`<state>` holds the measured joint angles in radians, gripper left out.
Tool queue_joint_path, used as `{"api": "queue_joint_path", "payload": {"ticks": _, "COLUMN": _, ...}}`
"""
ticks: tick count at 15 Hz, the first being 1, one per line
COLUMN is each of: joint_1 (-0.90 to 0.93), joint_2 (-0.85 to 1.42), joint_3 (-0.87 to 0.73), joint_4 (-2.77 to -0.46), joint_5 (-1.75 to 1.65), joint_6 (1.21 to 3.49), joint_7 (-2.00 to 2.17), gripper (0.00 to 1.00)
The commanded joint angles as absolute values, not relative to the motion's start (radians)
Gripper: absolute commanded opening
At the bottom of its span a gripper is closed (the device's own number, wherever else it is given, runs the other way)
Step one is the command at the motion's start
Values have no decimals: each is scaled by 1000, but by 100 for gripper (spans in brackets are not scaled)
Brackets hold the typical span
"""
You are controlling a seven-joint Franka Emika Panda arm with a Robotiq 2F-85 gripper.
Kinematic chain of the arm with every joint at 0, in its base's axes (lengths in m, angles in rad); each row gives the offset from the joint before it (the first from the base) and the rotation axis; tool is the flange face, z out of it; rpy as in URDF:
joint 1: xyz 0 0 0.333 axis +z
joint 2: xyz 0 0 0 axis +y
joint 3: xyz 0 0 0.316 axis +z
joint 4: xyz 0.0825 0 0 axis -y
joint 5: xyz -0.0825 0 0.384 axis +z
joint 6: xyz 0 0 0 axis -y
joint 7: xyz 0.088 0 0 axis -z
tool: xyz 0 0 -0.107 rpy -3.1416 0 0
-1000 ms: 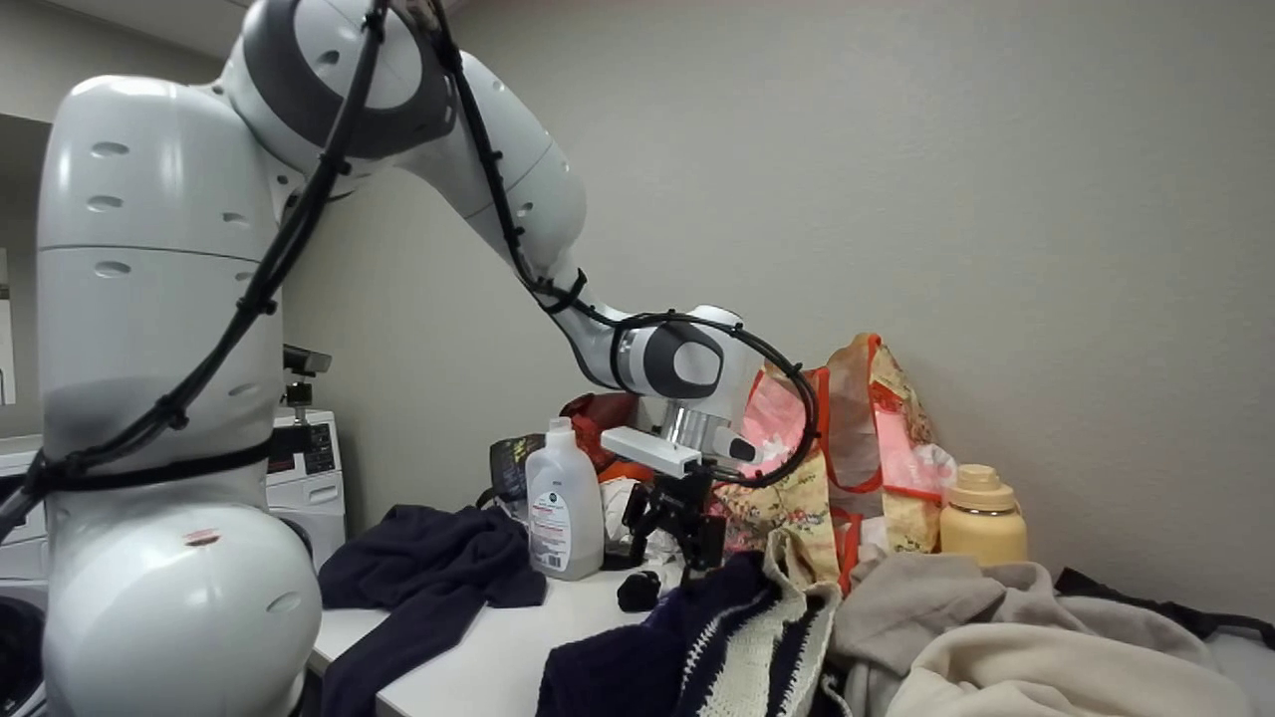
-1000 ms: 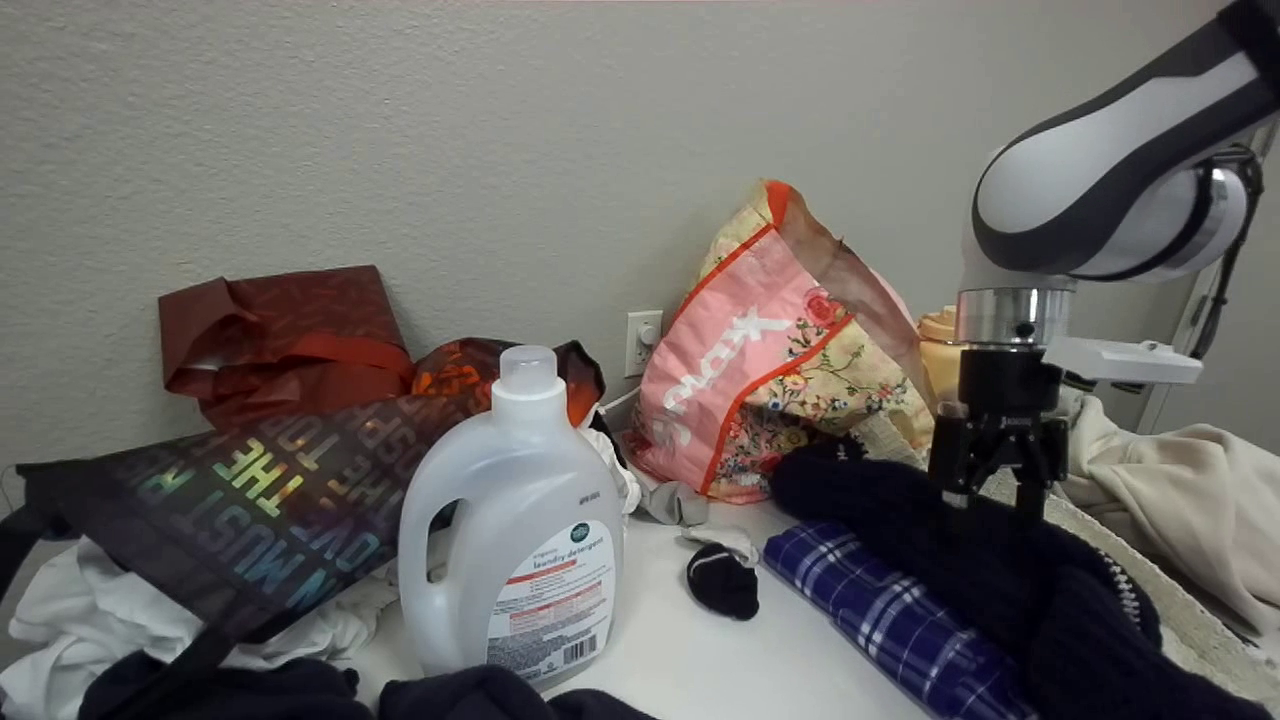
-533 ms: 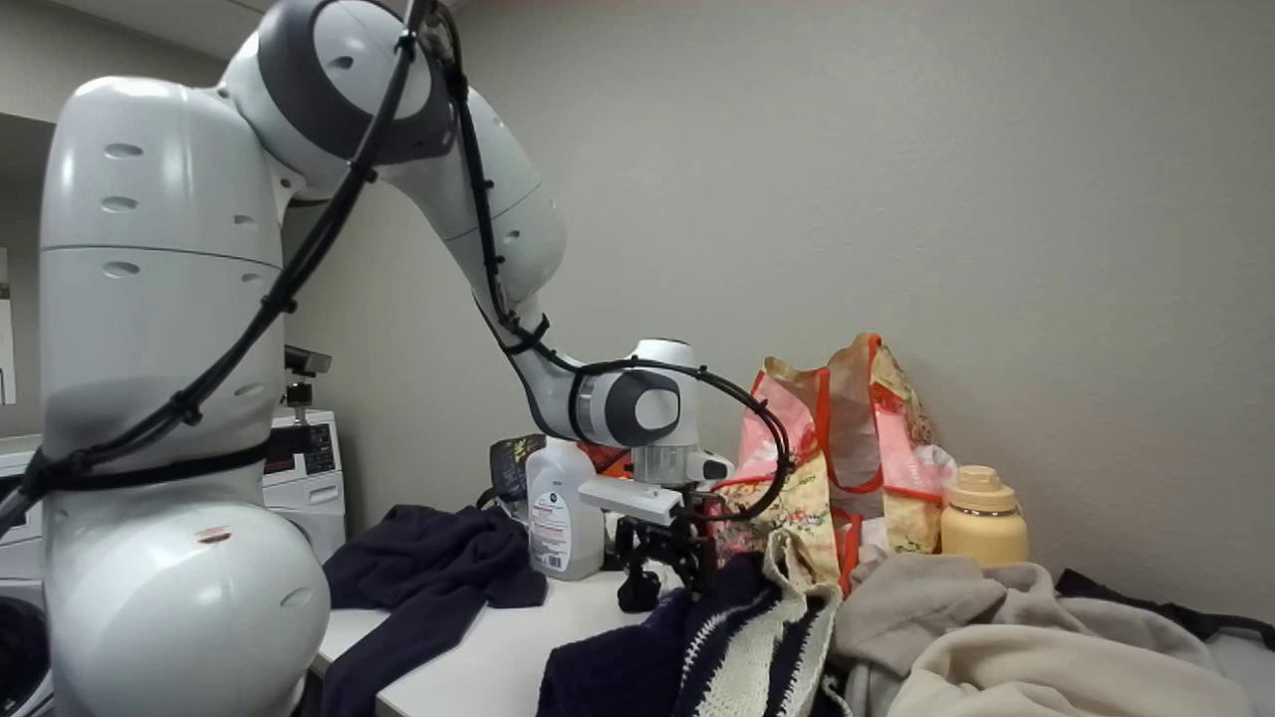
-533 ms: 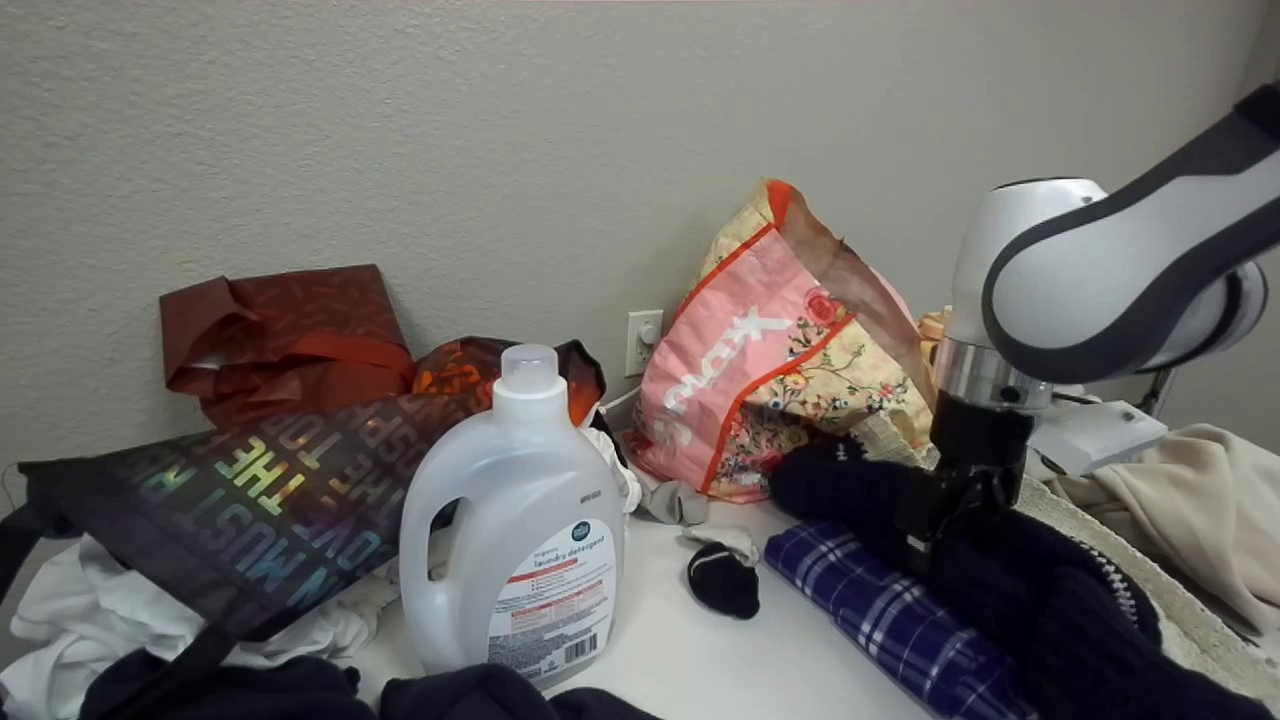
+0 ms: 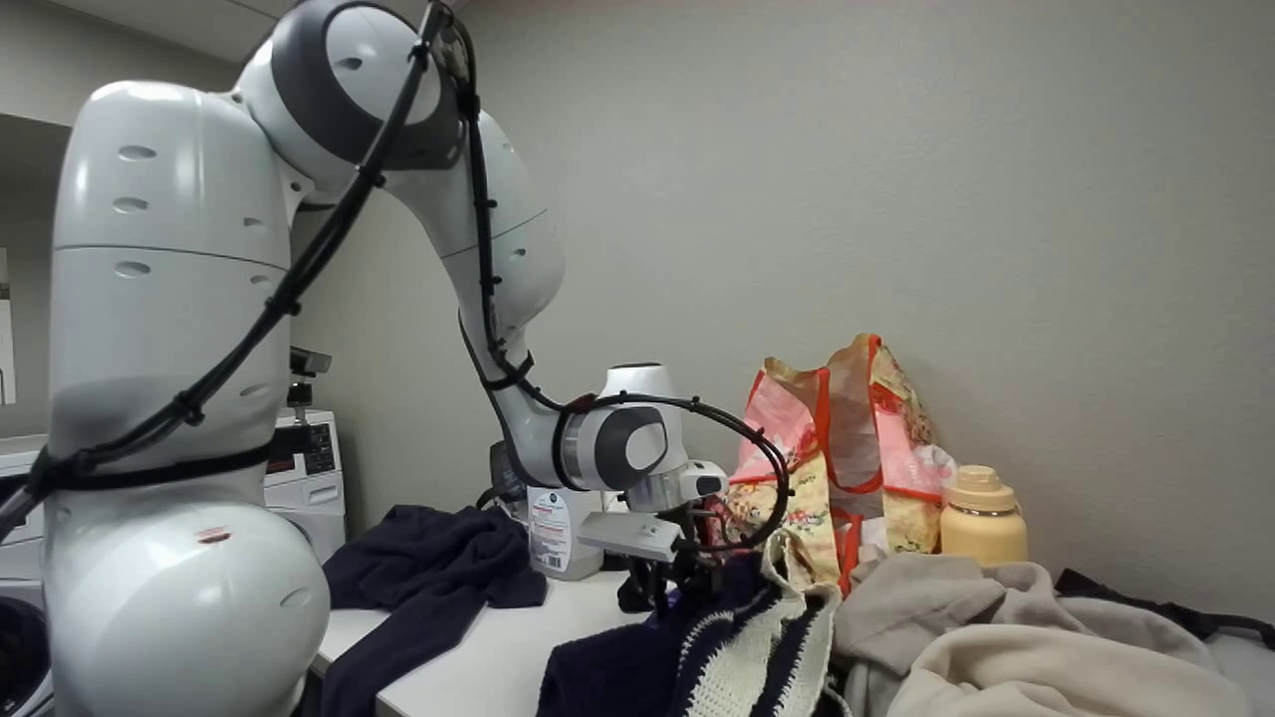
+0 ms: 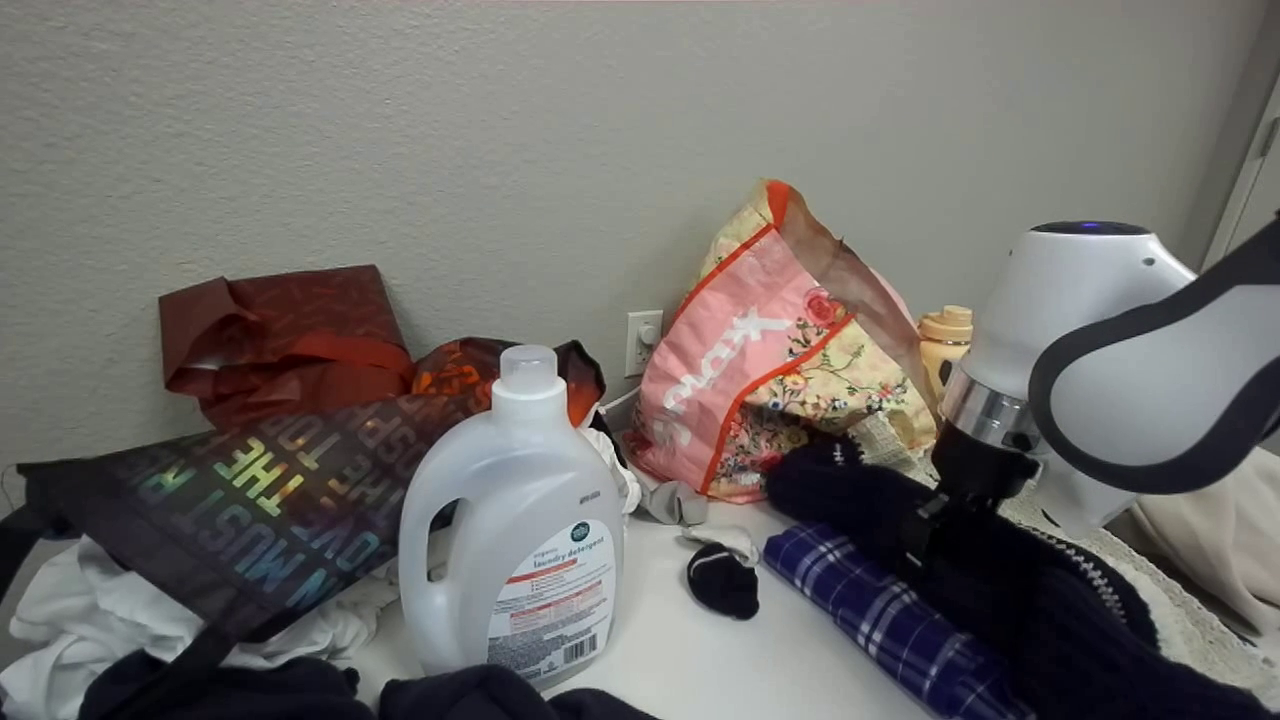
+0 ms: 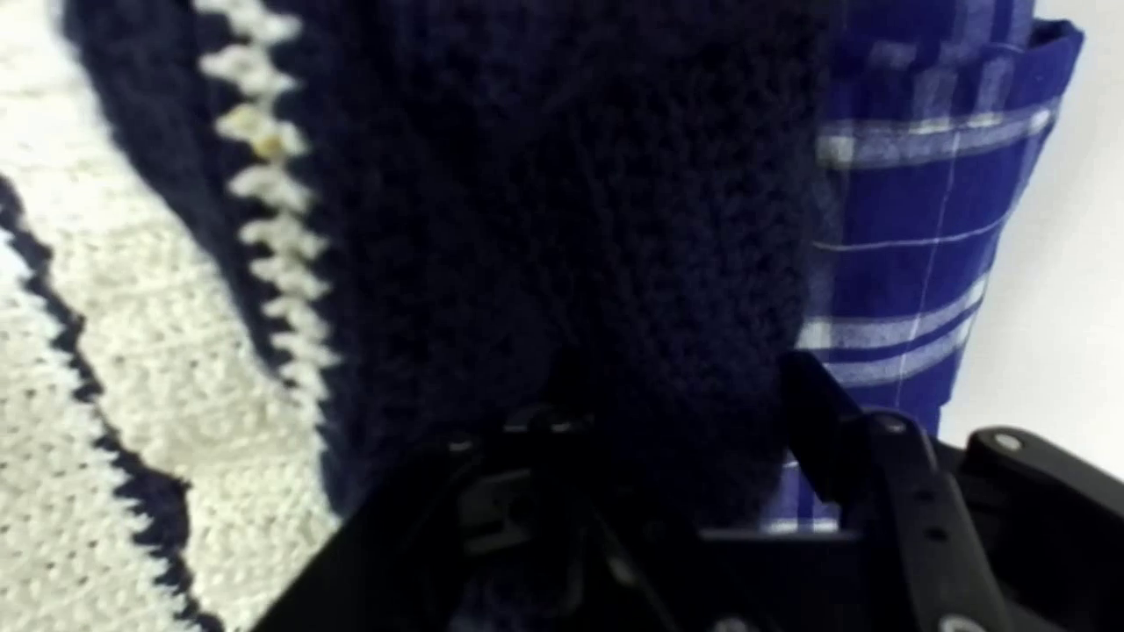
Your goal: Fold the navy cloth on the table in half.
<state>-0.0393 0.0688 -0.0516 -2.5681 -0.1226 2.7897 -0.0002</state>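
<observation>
Where the gripper [image 7: 685, 377] is positioned low at the navy knit cloth [image 7: 571, 219], its jaws are seen spread apart; the cloth is laid on the bench [image 6: 715, 665], just beside blue plaid fabric [image 7: 909, 202].

In an exterior view, the gripper [image 5: 682, 588] points downward at the navy-and-cream knit [image 5: 732, 652] on the white table [image 5: 498, 652]; contact cannot be determined. The yellow water bottle [image 5: 983, 523] stands upright beside the floral tote bag [image 5: 812, 498], behind the beige fabric [image 5: 1026, 642].
</observation>
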Motion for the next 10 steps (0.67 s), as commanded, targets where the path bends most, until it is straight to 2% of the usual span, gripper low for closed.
{"api": "queue_joint_path", "payload": {"ticks": 1, "joint_1": -37, "joint_2": 59, "joint_3": -63, "joint_4": -2584, "joint_5": -167, "joint_6": 2816, "joint_7": 41, "gripper": 27}}
{"api": "queue_joint_path", "payload": {"ticks": 4, "joint_1": -37, "joint_2": 47, "joint_3": -59, "joint_4": -2570, "joint_5": -145, "joint_6": 2738, "joint_7": 22, "gripper": 5}}
{"api": "queue_joint_path", "payload": {"ticks": 5, "joint_1": -37, "joint_2": 43, "joint_3": -57, "joint_4": -2566, "joint_5": -142, "joint_6": 2709, "joint_7": 22, "gripper": 1}}
{"api": "queue_joint_path", "payload": {"ticks": 10, "joint_1": -35, "joint_2": -24, "joint_3": -38, "joint_4": -2556, "joint_5": -61, "joint_6": 2540, "joint_7": -39, "gripper": 1}}
